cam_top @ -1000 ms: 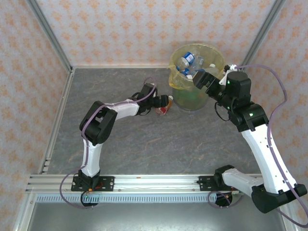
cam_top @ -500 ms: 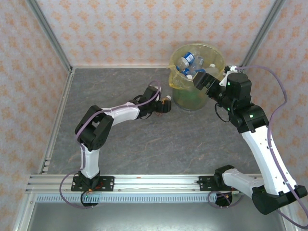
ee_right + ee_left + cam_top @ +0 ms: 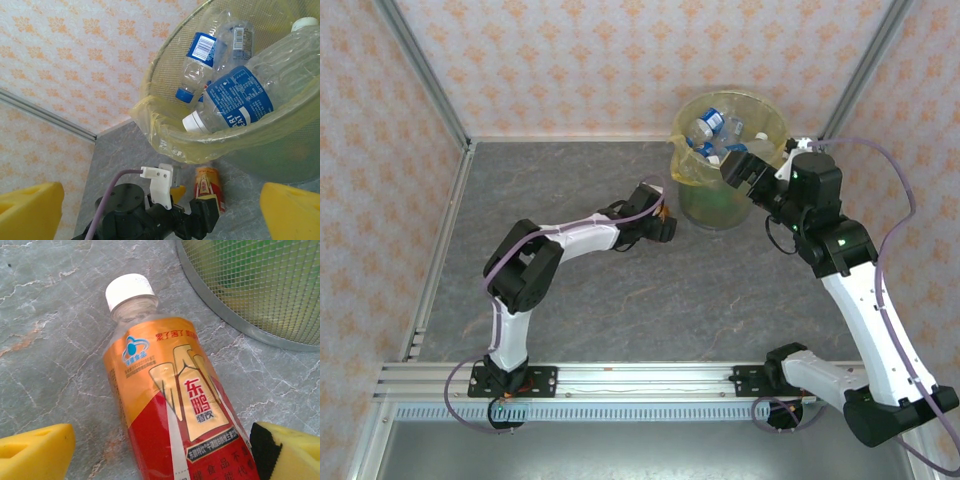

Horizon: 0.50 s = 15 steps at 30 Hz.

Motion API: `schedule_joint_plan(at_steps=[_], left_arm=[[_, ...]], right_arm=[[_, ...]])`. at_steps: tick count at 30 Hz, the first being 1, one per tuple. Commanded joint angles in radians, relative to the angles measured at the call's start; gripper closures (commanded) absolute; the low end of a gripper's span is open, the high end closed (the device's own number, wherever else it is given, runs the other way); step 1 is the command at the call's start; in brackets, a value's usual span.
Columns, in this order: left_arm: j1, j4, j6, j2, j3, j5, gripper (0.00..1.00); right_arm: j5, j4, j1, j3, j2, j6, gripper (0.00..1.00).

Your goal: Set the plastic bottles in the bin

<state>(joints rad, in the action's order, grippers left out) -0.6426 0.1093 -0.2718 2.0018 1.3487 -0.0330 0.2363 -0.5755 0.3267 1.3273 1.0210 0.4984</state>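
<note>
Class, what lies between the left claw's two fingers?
In the left wrist view, the red-orange labelled bottle lies on the table between the fingers of the left claw, cap pointing away.

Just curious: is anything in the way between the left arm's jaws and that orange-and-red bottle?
Nothing visible: the orange-and-red labelled plastic bottle lies on the grey table between the left gripper's open yellow jaws.
</note>
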Motion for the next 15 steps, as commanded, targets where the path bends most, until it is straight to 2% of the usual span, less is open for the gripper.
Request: schedule_joint_plan(at_steps=[1,11,15], left_arm=[[-0.013,0.100,0.023,0.041,0.035,0.088,0.08],[-0.046,0.141,-0.007,0.054,0.048,0.159,0.09],[-0.046,0.113,0.023,0.046,0.034,0.123,0.12]], right_arm=[[-0.005,0.021,0.006,-0.012,-0.029,0.013,0.00],[0.006,0.031,0.006,-0.013,-0.018,0.014,0.00],[0.008,0.034,0.006,-0.011,-0.015,0.015,0.00]])
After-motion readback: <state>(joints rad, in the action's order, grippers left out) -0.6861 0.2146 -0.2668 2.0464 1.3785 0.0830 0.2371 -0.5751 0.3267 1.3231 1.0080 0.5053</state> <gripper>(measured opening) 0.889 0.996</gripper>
